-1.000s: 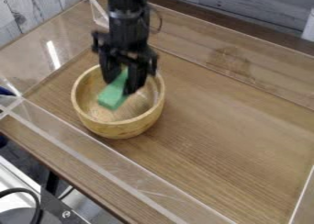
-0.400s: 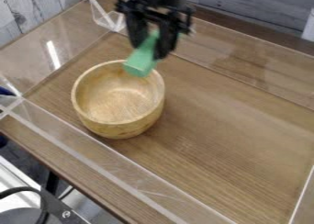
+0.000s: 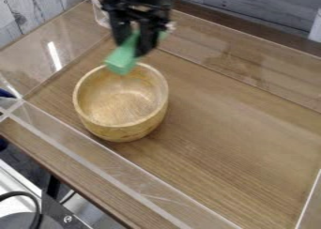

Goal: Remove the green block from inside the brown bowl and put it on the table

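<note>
I'm looking down at the hand [image 3: 133,40] near the top of the view, and its dark fingers [image 3: 122,33] are clamped tight on the green block [image 3: 123,56], gripping the upper end of it. The block hangs below the fingers, tilted, its lower end pointing down and a little to the left in the picture. It's up in the air, touching neither the bowl nor the counter. The brown bowl [image 3: 85,115] sits just below and in front of the block, round and pale, grain showing on its inner floor, and I see nothing lying inside it. The block's lower end sits over the far rim of the bowl from this angle, though I can't tell exactly whether it's directly above the rim or just behind it. The bowl rests on the counter [image 3: 238,129], a broad wood-grain top. A low clear plastic wall [image 3: 88,162] runs along the near edge, just in front of the bowl, and another clear edge follows the far side. The arm above the hand is dark and runs out of the top of the picture, so I only see its lowest part.
</note>
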You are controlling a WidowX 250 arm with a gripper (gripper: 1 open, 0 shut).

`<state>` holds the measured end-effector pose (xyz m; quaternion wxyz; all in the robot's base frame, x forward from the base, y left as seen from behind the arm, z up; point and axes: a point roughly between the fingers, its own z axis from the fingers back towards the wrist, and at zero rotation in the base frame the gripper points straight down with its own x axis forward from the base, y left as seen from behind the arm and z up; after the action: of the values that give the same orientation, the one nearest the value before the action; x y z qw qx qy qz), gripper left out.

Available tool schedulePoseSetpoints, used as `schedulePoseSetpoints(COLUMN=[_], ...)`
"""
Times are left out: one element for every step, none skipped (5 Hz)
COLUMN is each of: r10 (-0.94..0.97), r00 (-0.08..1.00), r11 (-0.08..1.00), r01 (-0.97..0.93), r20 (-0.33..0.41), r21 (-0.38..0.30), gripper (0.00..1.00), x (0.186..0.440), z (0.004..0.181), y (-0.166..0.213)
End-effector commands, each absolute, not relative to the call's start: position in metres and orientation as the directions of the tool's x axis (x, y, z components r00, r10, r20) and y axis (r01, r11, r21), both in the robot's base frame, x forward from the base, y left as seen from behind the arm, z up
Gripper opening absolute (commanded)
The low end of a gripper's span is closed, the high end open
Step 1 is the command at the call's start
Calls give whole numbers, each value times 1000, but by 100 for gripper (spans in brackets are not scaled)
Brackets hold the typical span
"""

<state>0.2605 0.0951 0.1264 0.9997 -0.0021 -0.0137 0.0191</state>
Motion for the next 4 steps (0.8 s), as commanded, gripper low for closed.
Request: schedulePoseSetpoints(r10=[-30,-85,-46,-4], r00=[997,994,996,996], r11=[1000,996,999,1000], r01=[30,85,45,3], r20=[69,63,77,92], r21=[2,-3,5,12], gripper=[0,0,0,0], x=[270,274,270,264], z=[133,123,126,128], y=[55,18,55,90])
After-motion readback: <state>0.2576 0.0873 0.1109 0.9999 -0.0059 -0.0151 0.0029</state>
